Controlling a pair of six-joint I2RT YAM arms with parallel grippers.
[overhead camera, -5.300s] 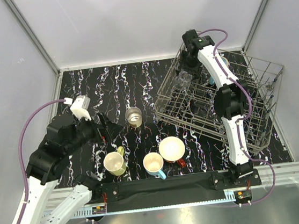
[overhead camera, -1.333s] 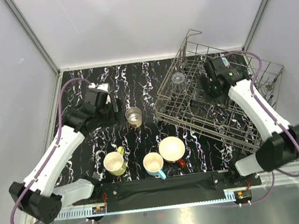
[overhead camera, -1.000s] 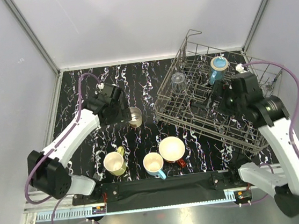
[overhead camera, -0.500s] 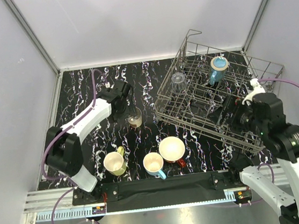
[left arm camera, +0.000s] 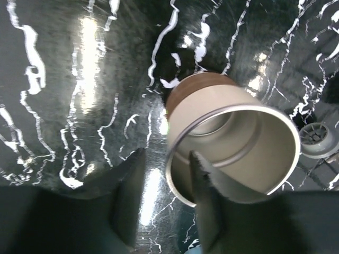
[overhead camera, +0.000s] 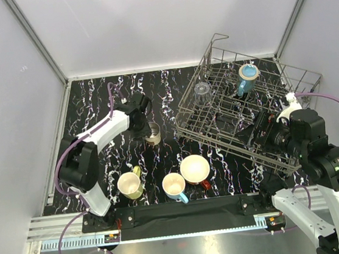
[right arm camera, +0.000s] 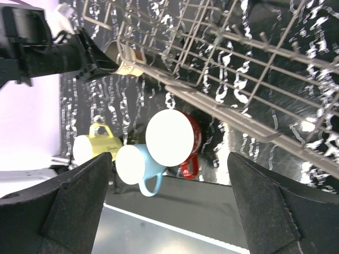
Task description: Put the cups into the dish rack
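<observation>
**A:** Near edge of the table (overhead camera: 93,99)?
**B:** Three mugs, mouths up, in a row: yellow-green mug (overhead camera: 129,185), light-blue mug (overhead camera: 175,186), red mug (overhead camera: 195,169). Blue and red sit just beside each other.
**A:** Left claw (left arm camera: 167,159)?
**B:** Farther back, at the steel cup (overhead camera: 152,132), which is on the table just left of the dish rack (overhead camera: 276,99). One finger is inside the rim and one outside, with a gap showing on each side. Not clamped.
**A:** Right claw (right arm camera: 169,156)?
**B:** Spread wide, empty, over the rack's near-right part.
**A:** Anything loaded?
**B:** Clear tumbler (overhead camera: 203,92) and teal cup (overhead camera: 246,78), both standing among the tines at the rack's far side.
</observation>
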